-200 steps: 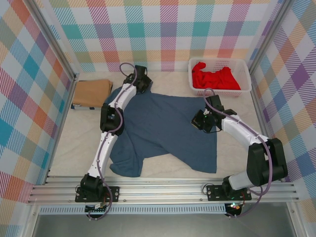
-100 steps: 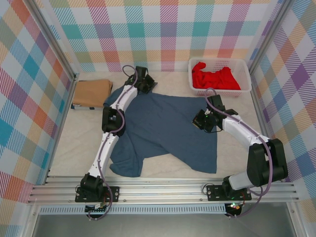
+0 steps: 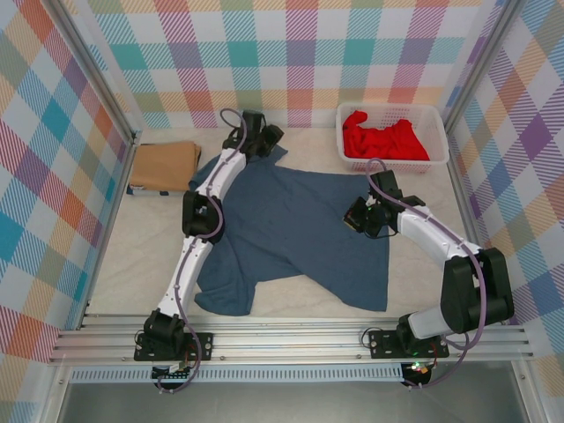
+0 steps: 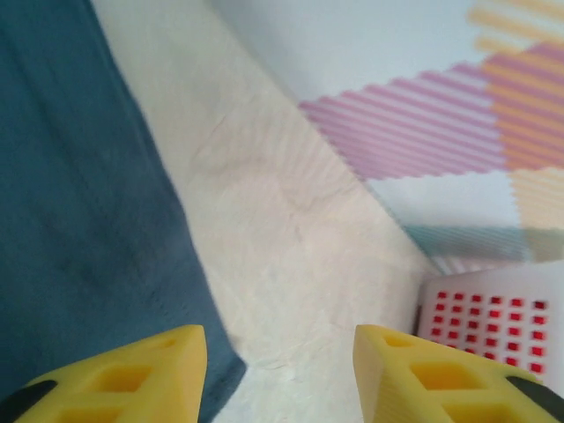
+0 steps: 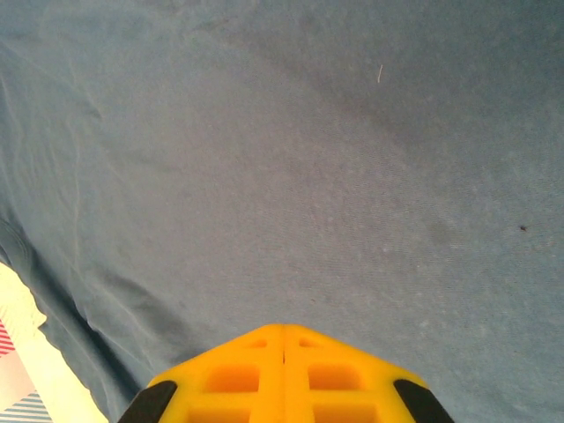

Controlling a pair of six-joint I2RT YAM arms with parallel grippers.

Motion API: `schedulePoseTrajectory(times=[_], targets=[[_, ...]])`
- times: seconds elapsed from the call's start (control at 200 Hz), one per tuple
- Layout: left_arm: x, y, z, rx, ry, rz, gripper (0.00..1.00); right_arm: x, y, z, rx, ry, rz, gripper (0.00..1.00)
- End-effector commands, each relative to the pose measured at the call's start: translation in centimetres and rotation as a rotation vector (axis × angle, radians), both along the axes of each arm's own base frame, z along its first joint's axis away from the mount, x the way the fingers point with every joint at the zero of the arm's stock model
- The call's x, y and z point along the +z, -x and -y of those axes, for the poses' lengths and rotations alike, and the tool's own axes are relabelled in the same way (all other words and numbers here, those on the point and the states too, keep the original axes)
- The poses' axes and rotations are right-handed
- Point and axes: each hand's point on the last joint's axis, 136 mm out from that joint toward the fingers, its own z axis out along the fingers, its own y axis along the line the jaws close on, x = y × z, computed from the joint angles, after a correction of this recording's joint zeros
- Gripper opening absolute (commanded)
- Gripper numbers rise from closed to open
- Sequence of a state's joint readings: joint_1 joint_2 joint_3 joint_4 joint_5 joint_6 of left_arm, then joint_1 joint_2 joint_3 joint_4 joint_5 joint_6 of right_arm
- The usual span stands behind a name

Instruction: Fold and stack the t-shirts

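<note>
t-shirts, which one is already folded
The tan-brown t-shirt, a neat rectangle at far left; the blue t-shirt lies spread open, the red t-shirt bunched in the basket.

Pastel plaid cloth walls [image 3: 291,53] line the top and both sides; cream padded tabletop [image 3: 132,264] at centre; ribbed silver aluminium rail [image 3: 291,339] along the bottom.

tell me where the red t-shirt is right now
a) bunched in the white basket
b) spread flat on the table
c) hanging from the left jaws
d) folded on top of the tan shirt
a: the red t-shirt sits bunched inside the white basket at the far right corner.
</note>
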State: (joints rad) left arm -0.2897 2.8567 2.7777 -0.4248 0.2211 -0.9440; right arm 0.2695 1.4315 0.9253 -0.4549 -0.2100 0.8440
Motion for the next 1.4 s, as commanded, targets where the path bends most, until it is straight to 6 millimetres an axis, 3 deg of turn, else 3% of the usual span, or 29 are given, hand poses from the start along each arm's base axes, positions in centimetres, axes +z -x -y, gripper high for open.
schedulePoseTrajectory(times=[0.0, 0.085, 0.2, 0.27, 0.295, 0.335, 0.38, 0.4, 0.515, 0.63, 0.695, 0.75, 0.81, 0.9, 1.05, 1.185, 1.395], targets=[[13.8, 0.2, -4.9, 0.073, -0.014, 0.176, 0.48, 0.2, 0.4, 1.6, -0.02, 0.032, 0.002, 0.05], [16.2, 2.8, -7.5, 0.092, -0.095, 0.113, 0.45, 0.1, 0.4, 3.6, -0.086, 0.03, -0.019, 0.06], [16.1, 10.1, -11.3, 0.136, -0.29, -0.122, 0.35, 0.4, 1.8, 6.9, -0.192, 0.085, -0.114, 0.11], [14.0, 15.5, -11.9, 0.112, -0.348, -0.258, 0.3, 0.8, 3.9, 7.7, -0.22, 0.12, -0.215, 0.15], [14.2, 17.4, -11.9, 0.118, -0.336, -0.264, 0.27, 0.9, 4.8, 7.9, -0.229, 0.132, -0.258, 0.16], [11.3, 21.0, -12.0, 0.119, -0.321, -0.337, 0.23, 1.1, 6.4, 7.9, -0.236, 0.134, -0.317, 0.17], [10.4, 25.5, -12.6, 0.126, -0.3, -0.387, 0.2, 1.2, 8.3, 7.8, -0.247, 0.122, -0.377, 0.2], [9.1, 27.7, -13.0, 0.126, -0.311, -0.442, 0.2, 1.2, 9.1, 7.8, -0.251, 0.115, -0.399, 0.21], [6.0, 39.6, -14.6, 0.037, -0.397, -0.613, 0.2, 1.4, 13.7, 7.2, -0.257, 0.068, -0.515, 0.24], [2.6, 50.3, -15.4, -0.088, -0.442, -0.764, 0.2, 1.4, 17.2, 6.0, -0.276, -0.016, -0.603, 0.26], [1.0, 55.5, -15.7, -0.152, -0.469, -0.848, 0.2, 1.0, 18.8, 5.5, -0.291, -0.056, -0.654, 0.27], [0.0, 58.7, -15.6, -0.199, -0.458, -0.863, 0.21, 0.3, 19.9, 5.3, -0.296, -0.067, -0.685, 0.27], [-0.9, 60.6, -15.6, -0.231, -0.436, -0.842, 0.22, -0.6, 20.7, 5.5, -0.286, -0.051, -0.701, 0.27], [-2.1, 61.9, -16.1, -0.267, -0.435, -0.794, 0.22, -1.6, 21.1, 6.0, -0.256, -0.014, -0.706, 0.27], [-3.3, 60.8, -16.0, -0.251, -0.436, -0.724, 0.27, -2.7, 21.4, 6.1, -0.237, 0.0, -0.715, 0.27], [-1.7, 60.0, -19.6, 0.043, -0.484, -0.706, 0.3, -3.0, 21.6, 6.1, -0.256, -0.008, -0.717, 0.28], [-1.6, 60.0, -21.9, 0.426, -0.22, -0.619, 0.31, -2.8, 20.6, 6.0, -0.26, -0.013, -0.688, 0.31]])
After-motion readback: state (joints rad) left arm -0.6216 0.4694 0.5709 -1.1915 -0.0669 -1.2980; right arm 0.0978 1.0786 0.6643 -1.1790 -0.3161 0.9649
